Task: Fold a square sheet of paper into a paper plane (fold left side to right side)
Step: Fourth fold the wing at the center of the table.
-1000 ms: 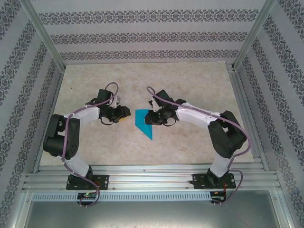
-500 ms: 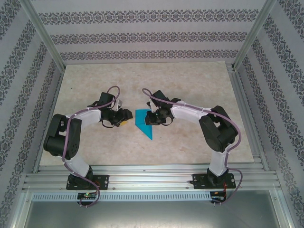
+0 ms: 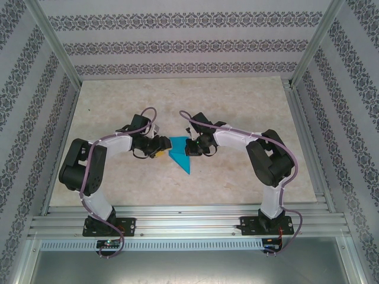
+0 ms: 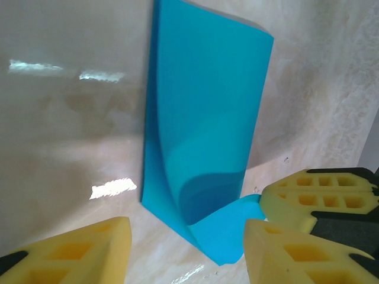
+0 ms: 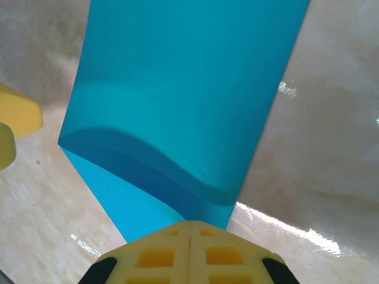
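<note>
Patterned wallpaper (image 3: 177, 44) in striped floral bands closes you in on three sides, with silver frame posts (image 3: 54, 44) at the corners. Your worktop (image 3: 237, 100) is a pale, marbled beige slab that glints under the light. You'll find the square sheet of paper (image 3: 177, 155) near the middle of it, between your two arms, partly doubled over, with one layer bowed up off the surface and a point reaching toward the arm bases. Your left claw (image 3: 161, 148) sits at the sheet's left edge, its yellow pads apart, a tip of the sheet lying between them. Your right claw (image 3: 189, 147) has its pads pressed together, pinching the sheet's right-hand edge.
</note>
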Controlling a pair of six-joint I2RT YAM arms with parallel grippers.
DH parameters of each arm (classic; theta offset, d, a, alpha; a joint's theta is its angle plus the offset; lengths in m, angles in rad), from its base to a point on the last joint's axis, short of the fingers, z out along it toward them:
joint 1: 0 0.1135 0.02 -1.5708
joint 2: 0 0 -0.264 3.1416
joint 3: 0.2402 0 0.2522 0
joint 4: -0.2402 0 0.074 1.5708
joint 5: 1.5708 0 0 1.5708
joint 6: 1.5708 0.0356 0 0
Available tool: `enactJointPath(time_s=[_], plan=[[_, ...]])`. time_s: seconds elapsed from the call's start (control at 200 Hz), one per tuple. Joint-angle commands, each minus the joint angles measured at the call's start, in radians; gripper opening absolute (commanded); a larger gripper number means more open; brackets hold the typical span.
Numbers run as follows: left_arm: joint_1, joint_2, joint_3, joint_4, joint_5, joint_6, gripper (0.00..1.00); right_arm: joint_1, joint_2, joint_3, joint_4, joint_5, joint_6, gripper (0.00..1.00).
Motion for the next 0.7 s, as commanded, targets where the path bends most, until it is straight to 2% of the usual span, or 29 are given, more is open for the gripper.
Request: enactJointPath(time_s=[0.0,0.155,0.34,0.55,0.694], plan=[[-0.03,0.035,0.038,0.039,0.015,-0.029,0.52,-0.01,0.014,0.013,0.0,0.007,-0.017,0.0],[-0.059,0.076,0.067,0.032,-0.004,-0.031,0.45,-0.01,0.017,0.01,0.007,0.007,-0.014,0.01],[-0.075,0.096,0.08,0.006,-0.038,-0.024,0.32,-0.013,0.013,0.009,0.008,0.015,-0.016,0.05],[-0.082,0.078,0.08,-0.021,-0.069,-0.023,0.18,-0.008,-0.094,-0.024,0.006,0.103,-0.029,0.21],[-0.082,0.057,0.074,-0.023,-0.073,-0.041,0.15,0.057,-0.18,-0.058,-0.024,0.267,-0.076,0.34]])
